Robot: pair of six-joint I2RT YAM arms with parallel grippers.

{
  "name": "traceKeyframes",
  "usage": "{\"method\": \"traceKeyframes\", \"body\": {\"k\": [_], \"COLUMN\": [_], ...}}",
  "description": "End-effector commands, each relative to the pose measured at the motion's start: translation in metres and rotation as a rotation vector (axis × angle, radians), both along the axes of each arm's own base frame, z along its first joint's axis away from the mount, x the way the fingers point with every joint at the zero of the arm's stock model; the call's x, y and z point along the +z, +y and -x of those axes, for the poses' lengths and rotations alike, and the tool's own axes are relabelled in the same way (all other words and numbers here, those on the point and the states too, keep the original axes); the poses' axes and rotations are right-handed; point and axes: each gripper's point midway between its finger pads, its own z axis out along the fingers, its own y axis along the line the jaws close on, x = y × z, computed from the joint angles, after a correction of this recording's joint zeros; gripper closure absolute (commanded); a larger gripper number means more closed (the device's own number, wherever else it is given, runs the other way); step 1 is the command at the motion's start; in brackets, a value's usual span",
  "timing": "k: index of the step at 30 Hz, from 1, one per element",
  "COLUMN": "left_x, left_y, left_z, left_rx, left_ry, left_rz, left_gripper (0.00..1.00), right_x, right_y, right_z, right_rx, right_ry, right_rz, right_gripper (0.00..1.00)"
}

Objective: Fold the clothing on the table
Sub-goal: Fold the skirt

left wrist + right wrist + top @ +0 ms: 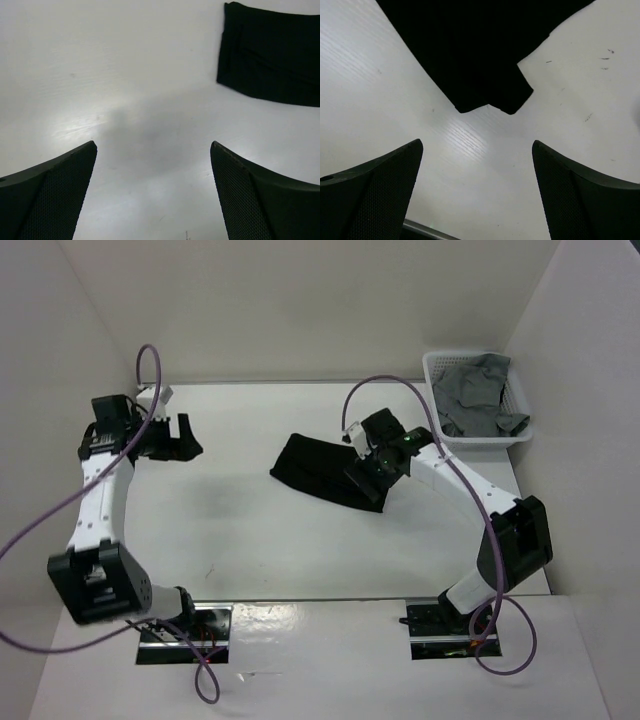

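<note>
right now the clothing [318, 472] lies as a dark, flattened bundle on the table [250, 540], a little right of centre, with neither arm holding it. the right gripper [477, 145] hangs just over its right end, jaws spread wide and nothing between them. the left gripper [152, 150] is spread too, over bare table far to the left, well apart from the cloth.

the main risk sits at that right end. the right wrist view shows an uneven edge there, with a small flap poking past the rest, so the layers seem loosely stacked. if the right gripper drops and closes on that flap alone, it would likely lift one layer and peel the fold open rather than carry the whole bundle. a low sideways move could also catch the cloth on a finger and drag it across the smooth top, skewing it.

should another fold be needed, the left gripper has a long way to come, and a one-sided pull would bunch the cloth. the basket [470, 354] with its grey garment [478, 390] stands near the right arm; a wide swing could knock it.
</note>
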Motion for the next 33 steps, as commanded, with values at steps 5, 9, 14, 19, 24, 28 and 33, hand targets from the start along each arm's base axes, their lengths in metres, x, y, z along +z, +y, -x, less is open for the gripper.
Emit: {"method": "traceKeyframes", "body": {"k": [5,9,14,19,24,28,33], "left_x": [0.002,-0.004,-0.006,-0.006,-0.002,0.0,0.001], "left_y": [0.025,0.018,0.017,0.027,0.035,0.038,0.041], "left_z": [0.064,0.078,0.085,0.086,0.084,0.088,0.087], "left_rx": [0.139,0.134,0.129,0.155,0.182,0.198,0.208], "left_ry": [-0.006,-0.025,-0.056,-0.07,-0.09,-0.099,-0.107], "left_rz": [-0.142,-0.057,-0.053,-0.066,-0.089,-0.1,-0.103], "left_gripper": [0.0,0.0,0.0,0.0,0.0,0.0,0.0], "right_x": [0.007,0.003,-0.01,-0.028,-0.046,-0.059,-0.071], "right_y": [0.004,0.01,0.035,0.051,0.058,0.059,0.065], "right_z": [-0.035,-0.039,-0.038,-0.034,-0.044,-0.054,-0.066], "right_rx": [0.083,0.104,0.169,0.212,0.229,0.235,0.246], "right_ry": [-0.247,-0.254,-0.24,-0.199,-0.183,-0.183,-0.187], "right_rz": [0.005,-0.009,0.015,0.041,0.082,0.121,0.139], "right_gripper": [0.06,0.06,0.06,0.09,0.11,0.14,0.31]}}
